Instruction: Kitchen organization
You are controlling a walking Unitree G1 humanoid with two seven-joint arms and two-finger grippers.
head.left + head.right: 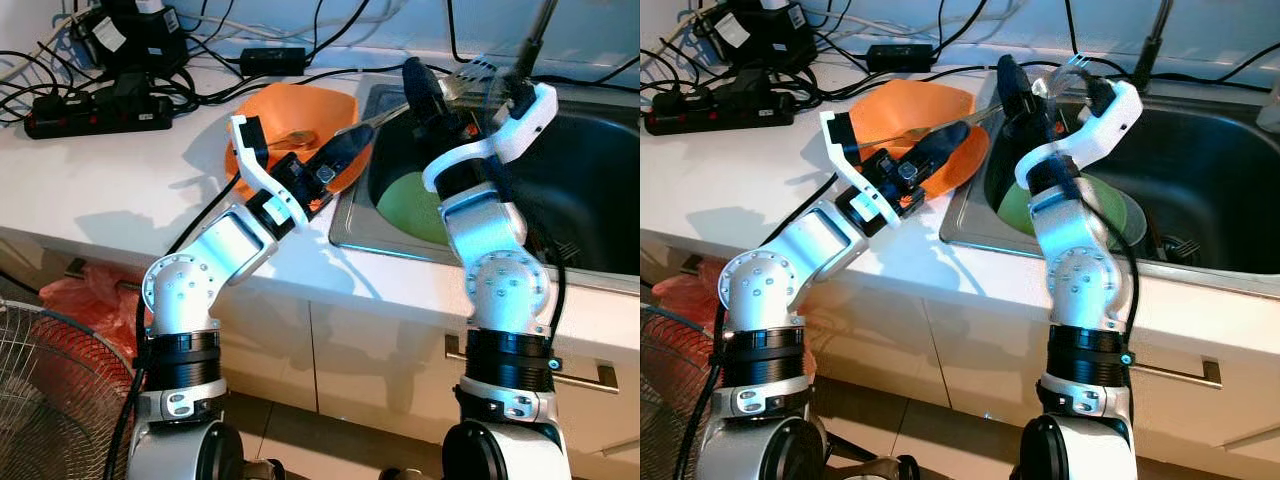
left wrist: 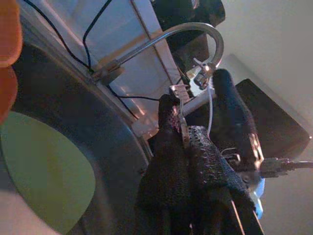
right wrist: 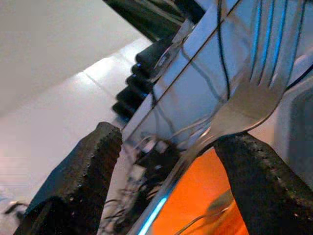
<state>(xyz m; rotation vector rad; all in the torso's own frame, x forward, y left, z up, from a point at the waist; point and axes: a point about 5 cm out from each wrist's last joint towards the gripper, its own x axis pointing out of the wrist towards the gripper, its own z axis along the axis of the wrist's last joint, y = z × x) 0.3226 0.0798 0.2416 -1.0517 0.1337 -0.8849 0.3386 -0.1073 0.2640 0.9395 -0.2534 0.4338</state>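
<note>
**Fork held between both grippers over the sink edge**

I have the left gripper [image 1: 352,142] clenched on the handle end of the fork [image 1: 470,74]. In the left wrist view its fingers [image 2: 171,152] are pressed together with the thin metal handle pinched between them. Just behind and below this gripper sits the orange bowl [image 1: 290,108] on the counter [image 1: 100,195]. Ahead of it the fork runs up and across the corner of the sink [image 1: 590,180].

The fork's head ends inside my right gripper [image 1: 466,86], which is released, its fingers spread wide. In the right wrist view the neck of the fork lies against one finger [image 3: 259,186], and the other finger [image 3: 78,181] stands well apart from it. The tines poke out past the fingertips.

Below the right gripper a green plate [image 1: 405,205] lies in the sink, and the faucet [image 2: 195,29] curves above the basin beyond the left gripper's tips. Well behind the left gripper, at the back of the counter, lies a power strip [image 1: 95,112] among tangled cables.
</note>
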